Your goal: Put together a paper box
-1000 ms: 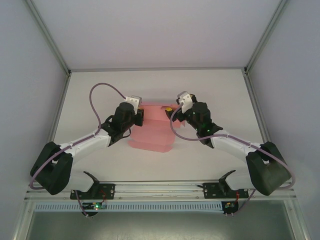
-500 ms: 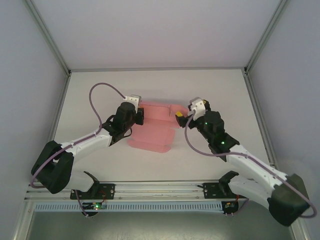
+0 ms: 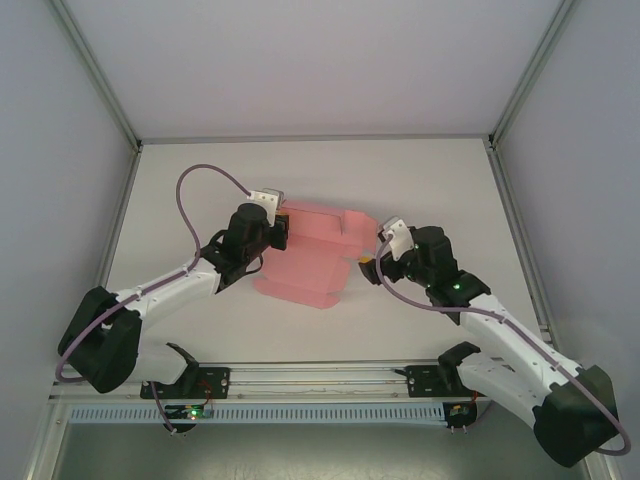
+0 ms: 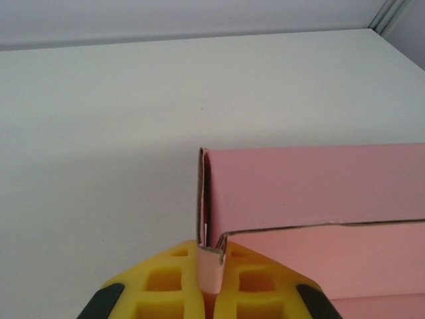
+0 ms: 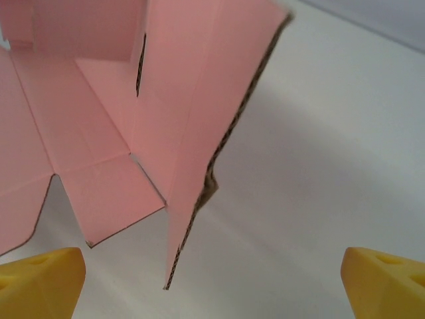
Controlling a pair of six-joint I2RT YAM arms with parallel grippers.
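Top camera first: the pink paper box, thin creased card with its flaps partly folded up, is lying mid-frame on the flat white table between the two arms. The left gripper is sitting on its upper-left corner, and the right gripper is hovering just off its right edge.

Over to the left wrist: at bottom centre the yellow-padded left gripper is pinching a small tab of the paper box, clamped tight on the card. A raised wall is running off to the right.

Right wrist now: the right gripper is standing wide, with yellow tips in both bottom corners and nothing between them. The paper box is sitting upper left, one panel up on edge.

This card is looking light, springy at the creases and easily dented. Flap edges close to a fold line seem the safest hold. No print or label is showing anywhere.
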